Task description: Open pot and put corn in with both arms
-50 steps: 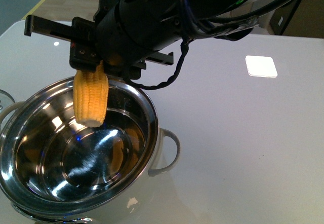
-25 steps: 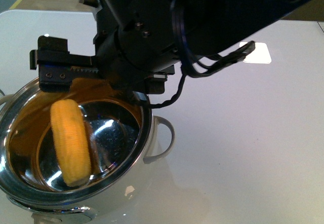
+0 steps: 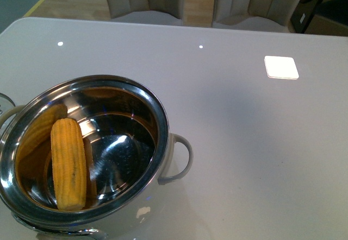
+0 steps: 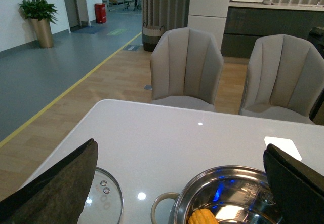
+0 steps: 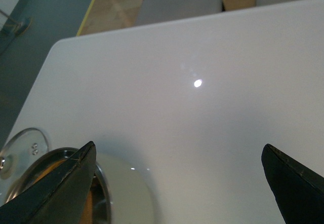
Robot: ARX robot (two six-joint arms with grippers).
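Note:
The open pot (image 3: 157, 121) stands at the table's front left, its steel inside shining. The corn (image 3: 68, 163) lies flat on the pot's bottom at its left side. My right gripper shows partly at the top right edge in the front view. In the left wrist view my left gripper (image 4: 182, 183) is open and empty above the pot (image 4: 212, 181), with the corn's tip (image 4: 203, 217) showing inside. In the right wrist view my right gripper (image 5: 182, 183) is open and empty over bare table beside the pot's wall (image 5: 126, 191).
A glass lid (image 4: 107, 198) lies flat on the table left of the pot; it also shows in the right wrist view (image 5: 23, 145). A white square patch (image 3: 281, 67) sits at the table's back right. Two grey chairs (image 4: 187, 69) stand behind the table.
The arm held the corn over the pot, let it drop inside, then pulled up and away to the front view's top right edge. The corn now lies on the pot's bottom.

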